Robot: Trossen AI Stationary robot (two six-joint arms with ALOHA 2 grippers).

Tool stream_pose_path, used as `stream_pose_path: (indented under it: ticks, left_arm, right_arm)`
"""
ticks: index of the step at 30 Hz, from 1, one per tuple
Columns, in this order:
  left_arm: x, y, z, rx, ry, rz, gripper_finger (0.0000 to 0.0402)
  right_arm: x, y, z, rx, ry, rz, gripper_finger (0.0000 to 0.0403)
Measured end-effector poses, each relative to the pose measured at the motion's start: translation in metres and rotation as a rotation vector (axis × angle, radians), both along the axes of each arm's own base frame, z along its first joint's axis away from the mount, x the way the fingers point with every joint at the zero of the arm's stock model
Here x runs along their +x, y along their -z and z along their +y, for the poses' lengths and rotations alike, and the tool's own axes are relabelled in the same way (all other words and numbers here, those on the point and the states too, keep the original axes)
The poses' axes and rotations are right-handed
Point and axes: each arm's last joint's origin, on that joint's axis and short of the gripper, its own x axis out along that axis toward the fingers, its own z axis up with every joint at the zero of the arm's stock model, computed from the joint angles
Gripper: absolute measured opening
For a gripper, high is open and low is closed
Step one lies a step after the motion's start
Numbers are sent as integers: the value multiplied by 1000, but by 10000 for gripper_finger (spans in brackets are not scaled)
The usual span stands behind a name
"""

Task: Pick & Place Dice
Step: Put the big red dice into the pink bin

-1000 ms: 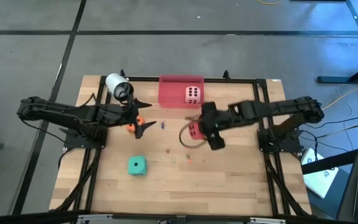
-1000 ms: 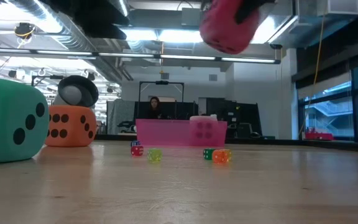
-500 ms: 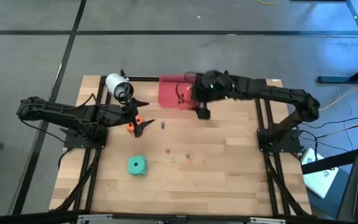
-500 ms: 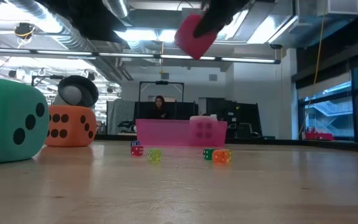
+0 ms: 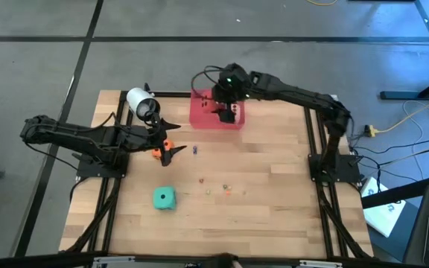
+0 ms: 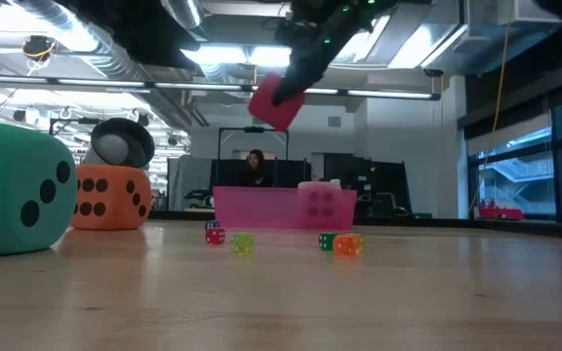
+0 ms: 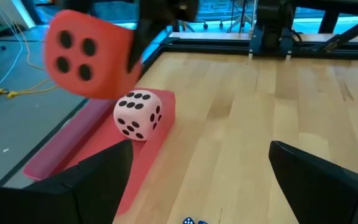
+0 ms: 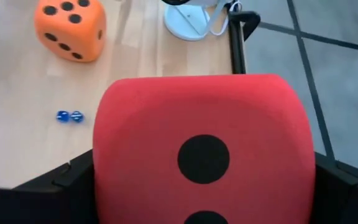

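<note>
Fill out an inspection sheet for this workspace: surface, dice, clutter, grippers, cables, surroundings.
Surface: wooden table, bare in most places.
Job's things: red die held in the air above the pink tray; pink die in the tray; orange die and teal die on the wood.
Clutter: tiny coloured dice mid-table; white lamp-like object at the far left corner.
Grippers: right gripper shut on the red die over the tray; left gripper open, at the orange die.
Cables: yellow cable on the floor to the right.
Surroundings: open workshop; a person behind the table.
</note>
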Motion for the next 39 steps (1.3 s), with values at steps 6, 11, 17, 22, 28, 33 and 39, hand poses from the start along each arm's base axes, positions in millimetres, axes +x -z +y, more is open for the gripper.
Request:
stream_pose_path:
  ticks: [6, 11, 17, 22, 28, 33, 39]
  left_arm:
    - [0, 2, 0, 9, 7, 28, 372]
    - [0, 3, 0, 32, 15, 42, 372]
    - [0, 3, 0, 51, 22, 52, 372]
    - [0, 3, 0, 76, 32, 71, 372]
    - [0, 3, 0, 103, 42, 84, 372]
    - [0, 3, 0, 118, 47, 92, 372]
    - [0, 3, 0, 135, 52, 100, 372]
  right_arm:
    - [25, 6, -26, 4, 1, 98, 367]
    - [37, 28, -41, 50, 13, 229, 367]
    - [33, 38, -54, -18, 70, 359, 367]
    - [19, 37, -72, -8, 116, 391, 367]
    - [2, 36, -99, 6, 182, 396, 367]
    - [-5, 36, -110, 13, 209, 395, 367]
    - [-5, 51, -117, 4, 205, 451, 367]
